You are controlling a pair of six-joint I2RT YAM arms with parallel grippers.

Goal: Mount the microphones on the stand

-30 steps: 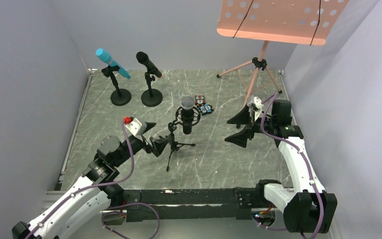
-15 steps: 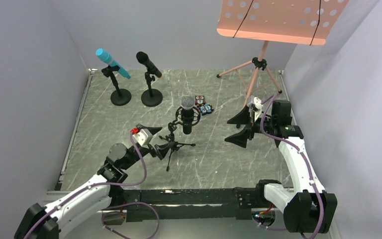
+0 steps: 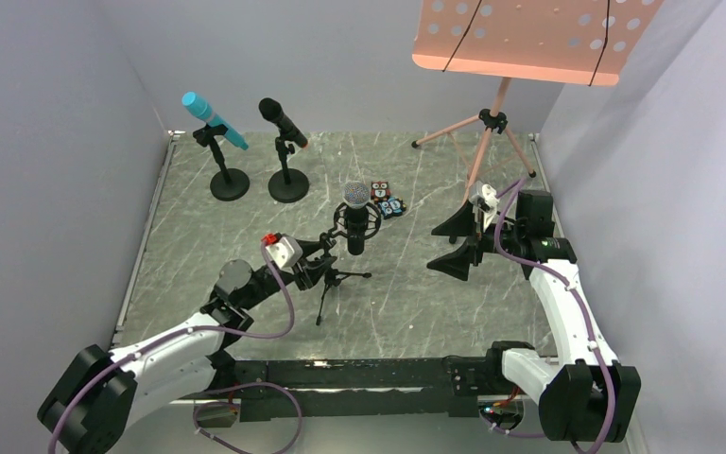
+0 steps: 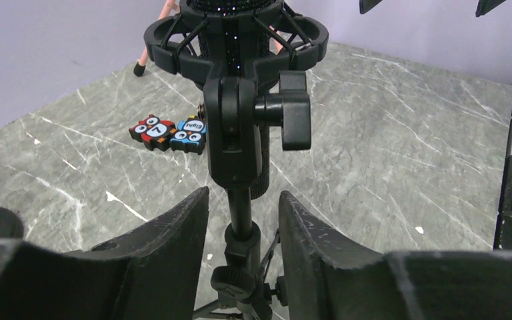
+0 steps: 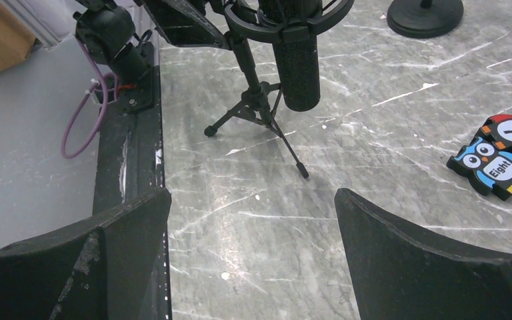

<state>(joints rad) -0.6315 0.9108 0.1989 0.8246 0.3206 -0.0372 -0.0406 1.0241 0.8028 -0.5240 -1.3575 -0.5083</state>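
Tripod post sits inside left gripper, slim gaps both sides; clamp knob overhangs. Open room ahead of right gripper; owl tiles off to one side.

The table reads as grey stone, veined white, with a soft sheen. The mesh head glints like silver wire metal. The mount around it is smooth black plastic, faintly glossy, and so is its knob. The left fingers look matt black and grainy, scuffed pale along the edges; the right fingers look much the same. The blue mic is matt. The owl tiles are brightly painted and smooth. The music stand is pink perforated sheet.
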